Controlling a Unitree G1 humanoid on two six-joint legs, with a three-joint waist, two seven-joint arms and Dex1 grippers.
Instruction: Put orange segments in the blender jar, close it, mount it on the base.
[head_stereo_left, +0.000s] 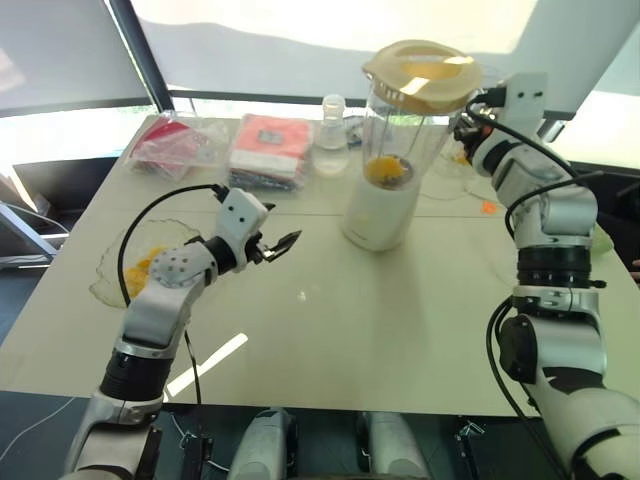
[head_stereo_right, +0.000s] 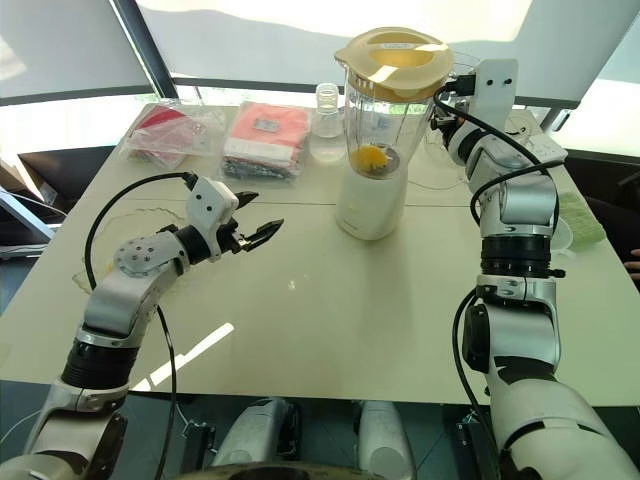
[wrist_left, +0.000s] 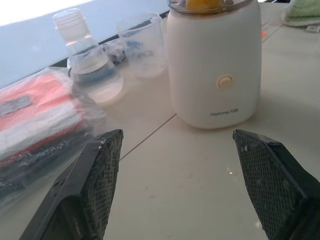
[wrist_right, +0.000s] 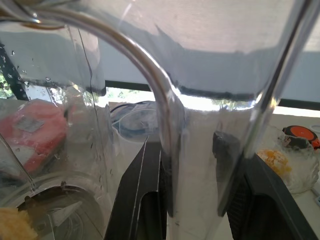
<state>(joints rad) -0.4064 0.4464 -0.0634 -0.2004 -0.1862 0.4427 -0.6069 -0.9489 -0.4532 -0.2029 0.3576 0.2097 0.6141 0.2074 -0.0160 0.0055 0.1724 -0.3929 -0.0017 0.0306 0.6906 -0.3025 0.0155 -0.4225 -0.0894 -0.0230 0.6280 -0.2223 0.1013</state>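
The blender jar (head_stereo_left: 405, 125) stands upright on the white base (head_stereo_left: 380, 215) at the table's far middle, with a cream lid (head_stereo_left: 420, 75) on top. Orange segments (head_stereo_left: 387, 170) lie at the jar's bottom. My right gripper (head_stereo_left: 468, 118) is shut on the jar's clear side handle (wrist_right: 200, 150), with one black finger (wrist_right: 142, 200) on each side of it. My left gripper (head_stereo_left: 280, 246) hovers open and empty above the table, left of the base (wrist_left: 215, 65) and pointing toward it. Its fingertips (wrist_left: 100, 170) stand wide apart.
A glass flask (head_stereo_left: 331, 140), a small clear cup (wrist_left: 142, 45) and red packets (head_stereo_left: 268, 148) lie behind the left gripper. At the table's left edge is a clear dish (head_stereo_left: 140, 262) with orange pieces. A tiny orange square (head_stereo_left: 488, 207) lies right of the base.
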